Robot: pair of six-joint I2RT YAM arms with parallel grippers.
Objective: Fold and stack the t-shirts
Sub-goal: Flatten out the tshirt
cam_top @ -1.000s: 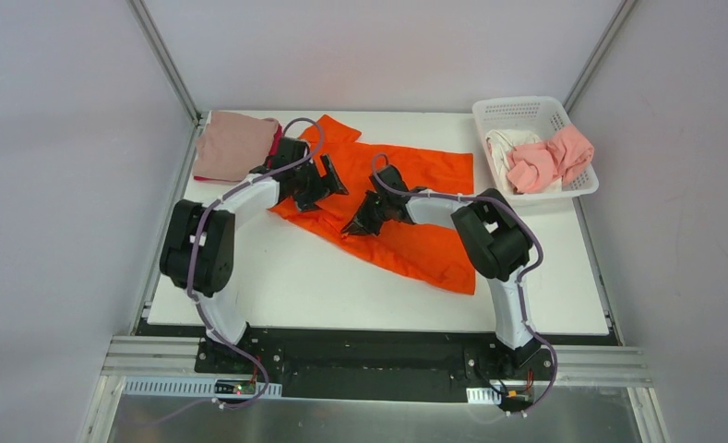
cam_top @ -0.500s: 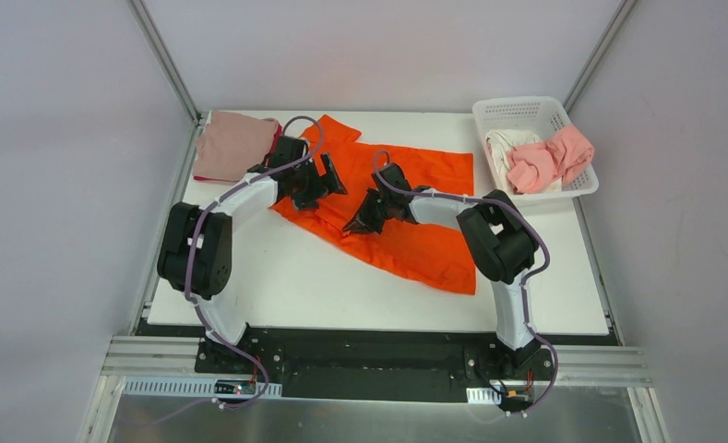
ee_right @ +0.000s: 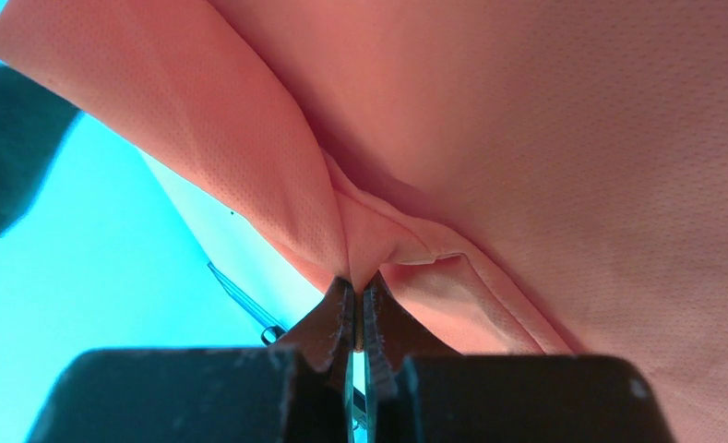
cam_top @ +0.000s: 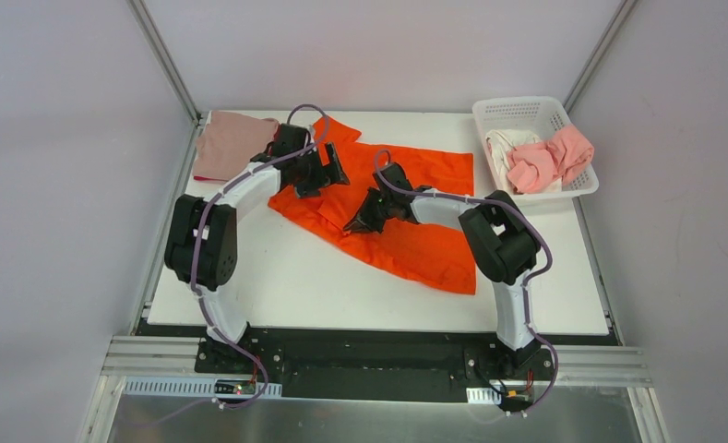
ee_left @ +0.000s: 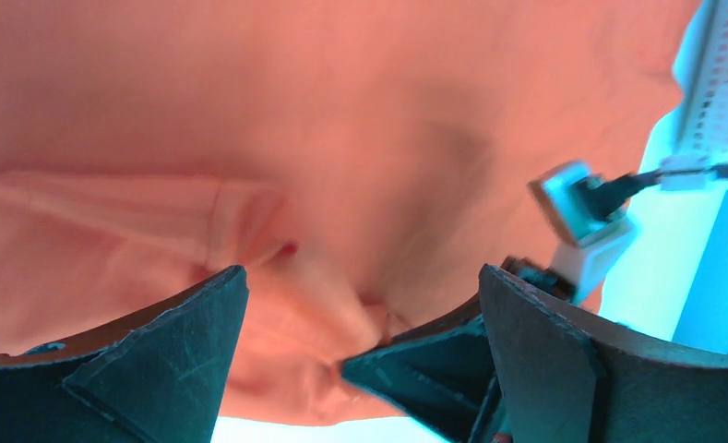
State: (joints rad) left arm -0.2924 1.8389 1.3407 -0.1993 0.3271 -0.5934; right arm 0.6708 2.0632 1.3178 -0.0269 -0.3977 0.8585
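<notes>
The bright orange t-shirt (cam_top: 415, 198) lies spread across the middle of the white table. My right gripper (cam_top: 358, 224) is shut on a pinched fold at the shirt's near-left edge; the wrist view shows the cloth (ee_right: 526, 138) bunched between the closed fingertips (ee_right: 355, 297). My left gripper (cam_top: 334, 175) is open and empty, just above the shirt's upper-left part; its view shows orange cloth (ee_left: 341, 120) between the wide-apart fingers (ee_left: 184, 323). A folded dusty pink t-shirt (cam_top: 231, 143) lies at the far left corner, with a crimson edge showing beside it.
A white lattice basket (cam_top: 526, 115) at the far right holds salmon pink (cam_top: 549, 157) and white (cam_top: 503, 143) shirts. Metal frame posts and grey walls enclose the table. Bare white table (cam_top: 286, 277) lies in front of the orange shirt.
My left gripper has moved up and away from me, toward the shirt's upper-left part. My right gripper keeps its grip and has barely moved.
</notes>
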